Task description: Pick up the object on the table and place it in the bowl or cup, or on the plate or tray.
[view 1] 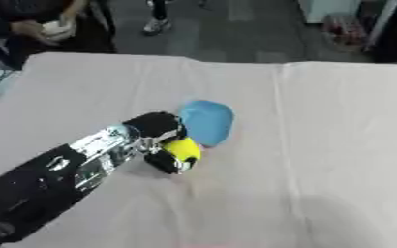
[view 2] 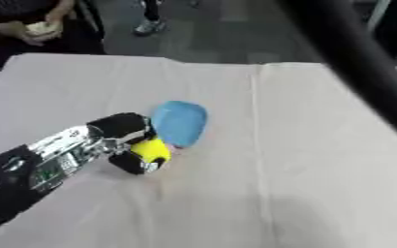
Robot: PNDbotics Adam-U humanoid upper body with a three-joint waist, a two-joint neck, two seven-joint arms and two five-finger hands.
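A blue plate [view 1: 208,121] lies on the pale cloth-covered table [view 1: 320,145], near the middle. My left hand [view 1: 163,131] reaches in from the lower left and its curled fingers [view 1: 170,162] hold a small yellow object [view 1: 183,148] right at the plate's near-left edge. The yellow object touches or overlaps the plate's rim; I cannot tell whether it rests on it. My right hand shows in neither view; only a dark blurred arm [view 2: 354,53] crosses the upper right of the right eye view.
The cloth has a fold line [view 1: 280,121] running from front to back, right of the plate. The table's far edge [view 1: 193,57] borders a dark floor where people stand, none of them touching the plate or the yellow object.
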